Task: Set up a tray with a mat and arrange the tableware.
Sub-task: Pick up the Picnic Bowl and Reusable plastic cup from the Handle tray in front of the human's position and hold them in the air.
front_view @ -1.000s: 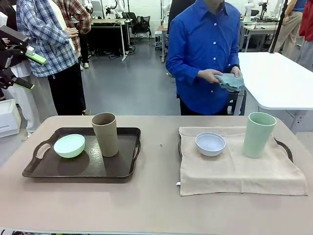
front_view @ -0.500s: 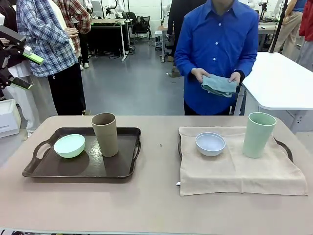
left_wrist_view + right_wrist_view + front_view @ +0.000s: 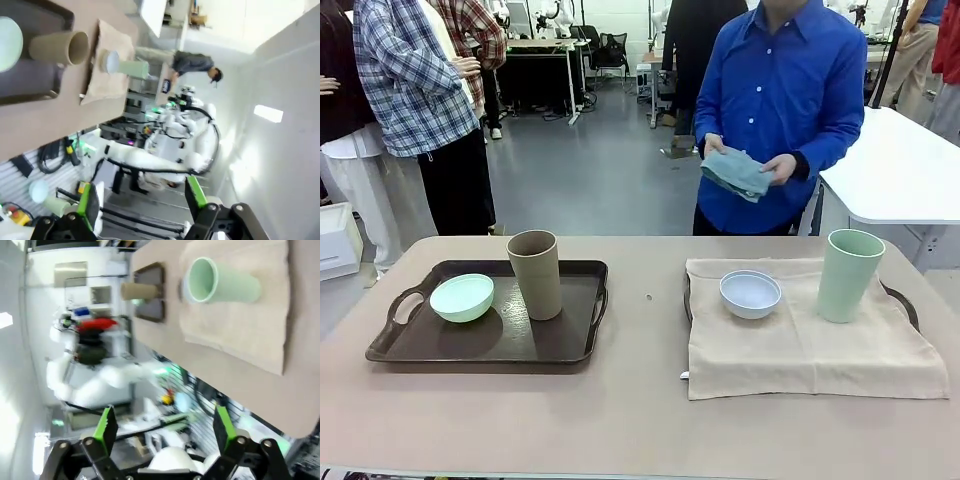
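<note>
Left gripper (image 3: pixel 141 197) and right gripper (image 3: pixel 165 424) hung released; we judged the tan cup (image 3: pixel 535 275) wanted a straight-up lift off the lower-left tray (image 3: pixel 490 342).

Lab hall here, grey floor, workbench (image 3: pixel 535 45) and office chair (image 3: pixel 611 50) at eleven o'clock, white table (image 3: pixel 890 165) at two, onlookers (image 3: pixel 415 90) standing

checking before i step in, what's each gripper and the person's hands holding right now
Left gripper: jaws open, empty.
Right gripper: jaws open, empty.
Person's hands: holding a folded blue-grey cloth.
</note>
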Robot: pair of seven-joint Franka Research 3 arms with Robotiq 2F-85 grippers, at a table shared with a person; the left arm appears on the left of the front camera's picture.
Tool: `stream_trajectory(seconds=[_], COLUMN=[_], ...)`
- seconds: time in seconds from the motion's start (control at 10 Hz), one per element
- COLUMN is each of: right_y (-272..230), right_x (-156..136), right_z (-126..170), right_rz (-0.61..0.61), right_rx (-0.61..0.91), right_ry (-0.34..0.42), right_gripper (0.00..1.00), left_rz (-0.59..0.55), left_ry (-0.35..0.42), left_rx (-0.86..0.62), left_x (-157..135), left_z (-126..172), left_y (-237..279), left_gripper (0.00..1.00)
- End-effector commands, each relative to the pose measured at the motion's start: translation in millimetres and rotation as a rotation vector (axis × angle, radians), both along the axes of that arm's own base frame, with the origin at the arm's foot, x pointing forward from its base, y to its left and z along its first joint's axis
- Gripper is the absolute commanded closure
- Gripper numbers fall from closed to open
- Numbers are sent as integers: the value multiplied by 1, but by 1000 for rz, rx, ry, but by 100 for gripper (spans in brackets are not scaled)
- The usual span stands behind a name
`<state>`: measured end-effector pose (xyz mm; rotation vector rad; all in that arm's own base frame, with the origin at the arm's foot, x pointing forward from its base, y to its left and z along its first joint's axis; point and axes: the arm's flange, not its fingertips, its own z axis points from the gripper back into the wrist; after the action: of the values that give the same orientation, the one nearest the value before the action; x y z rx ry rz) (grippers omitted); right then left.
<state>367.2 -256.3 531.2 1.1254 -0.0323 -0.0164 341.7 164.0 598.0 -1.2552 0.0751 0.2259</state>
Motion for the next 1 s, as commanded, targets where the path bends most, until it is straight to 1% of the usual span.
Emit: stream_trajectory(seconds=[0.0,0.1,0.2,0.3,0.5,0.7,0.8,0.9], right_y=[-12,-16,-14,-11,-6,-4,-5,-6], right_x=[4,-3,-11,-19,-29,-29,-29,-28], right_z=[5,0,-4,-7,-13,-23,-25,-25], right_rz=[-159,-198,-196,-185,-178,-181,-177,-178], right_rx=[201,244,267,262,262,244,231,207], right_ry=[85,145,197,224,301,338,337,332], right_gripper=[0,0,0,0,0,0,0,0], left_rz=[-9,11,27,43,5,-69,-96,-94], left_ry=[66,67,74,83,47,22,13,21], left_rx=[-58,-44,-43,-16,14,0,-14,-11], left_x=[11,8,4,-1,-6,-6,-4,-2], left_z=[1,-12,-22,-32,-51,-61,-65,-70], left_y=[18,27,34,43,55,58,57,56], left_gripper=[8,8,8,8,8,8,8,8])
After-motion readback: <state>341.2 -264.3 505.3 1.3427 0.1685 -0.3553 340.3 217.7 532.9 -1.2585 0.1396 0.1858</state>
